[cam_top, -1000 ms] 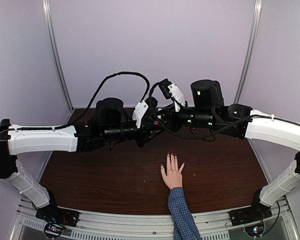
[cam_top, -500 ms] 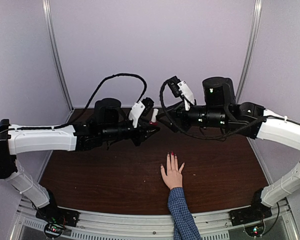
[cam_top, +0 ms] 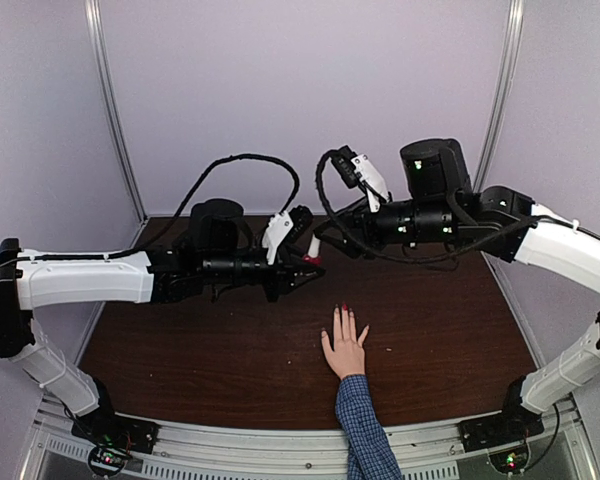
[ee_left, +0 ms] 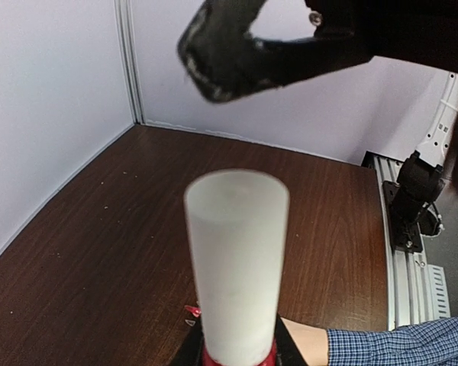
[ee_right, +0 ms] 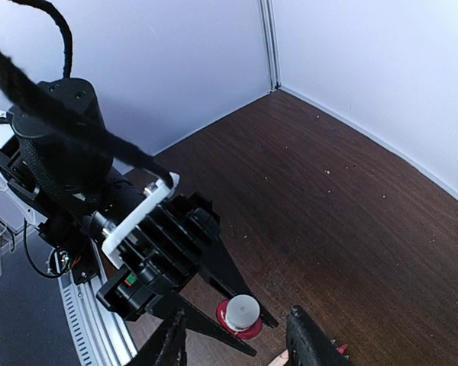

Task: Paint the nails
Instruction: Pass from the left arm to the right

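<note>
Item: small red polish bottle with tall frosted white cap point(ee_left: 237, 267), clamped upright in the left hand point(cam_top: 305, 262), raised above the dark brown wood-grain surface point(cam_top: 180, 340).

Item: right hand point(ee_right: 233, 343), fingers parted, empty, poised just over the cap.

Item: the nails point(cam_top: 344, 307), some dark red, on a light-skinned hand lying flat near the front edge, directly below.

Risk, as judged: an off-centre closure could tilt the bottle, spilling polish onto skin or sleeve.

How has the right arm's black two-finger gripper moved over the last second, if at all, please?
Yes. In the top view the right gripper has drawn back rightward and farther from the light-skinned hand flat on the dark brown table, which stays put.
</note>
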Available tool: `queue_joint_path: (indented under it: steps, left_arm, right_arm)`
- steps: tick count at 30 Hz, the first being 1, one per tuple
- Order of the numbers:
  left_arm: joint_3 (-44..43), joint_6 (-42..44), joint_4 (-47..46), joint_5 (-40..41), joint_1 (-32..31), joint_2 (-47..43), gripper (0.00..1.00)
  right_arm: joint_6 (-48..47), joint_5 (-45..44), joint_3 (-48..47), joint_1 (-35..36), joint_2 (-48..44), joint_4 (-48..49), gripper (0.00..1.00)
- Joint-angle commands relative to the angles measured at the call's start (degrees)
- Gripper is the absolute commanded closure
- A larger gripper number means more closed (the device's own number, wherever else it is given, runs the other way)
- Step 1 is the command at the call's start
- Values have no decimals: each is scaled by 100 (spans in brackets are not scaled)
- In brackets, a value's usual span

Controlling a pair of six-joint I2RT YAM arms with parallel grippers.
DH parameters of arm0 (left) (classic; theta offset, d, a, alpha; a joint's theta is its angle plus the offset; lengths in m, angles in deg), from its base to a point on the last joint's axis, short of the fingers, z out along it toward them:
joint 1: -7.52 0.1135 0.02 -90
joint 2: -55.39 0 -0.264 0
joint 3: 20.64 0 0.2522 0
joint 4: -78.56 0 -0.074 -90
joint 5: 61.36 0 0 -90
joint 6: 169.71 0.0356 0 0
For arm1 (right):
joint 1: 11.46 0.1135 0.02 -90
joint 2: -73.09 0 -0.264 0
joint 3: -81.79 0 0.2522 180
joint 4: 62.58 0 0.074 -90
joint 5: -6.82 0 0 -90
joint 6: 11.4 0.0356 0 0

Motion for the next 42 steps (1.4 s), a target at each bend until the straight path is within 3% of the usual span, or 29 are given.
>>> queue_joint_path:
  steps: [1, 10, 18, 29, 39, 42]
  left_arm:
    - [-47, 78, -305, -306, -12, -143, 100]
    - [-47, 43, -318, -215, -9, -160, 100]
    - [-13, 29, -285, 64, -12, -185, 100]
    - [-47, -18, -185, 254, -7, -182, 100]
    - [41, -109, -183, 43, -3, -347, 53]
    - [116, -149, -181, 121, -4, -446, 32]
  right_arm:
    - [153, 215, -136, -27, 168, -181, 56]
    - [207, 167, -153, -27, 401, -153, 64]
    - [246, 284, -173, -27, 446, -135, 81]
    - [221, 340, -118, -48, 302, -67, 97]
    - [266, 210, -12, -264, 70, 79, 100]
    - [259, 150, 33, -341, -18, 107, 100]
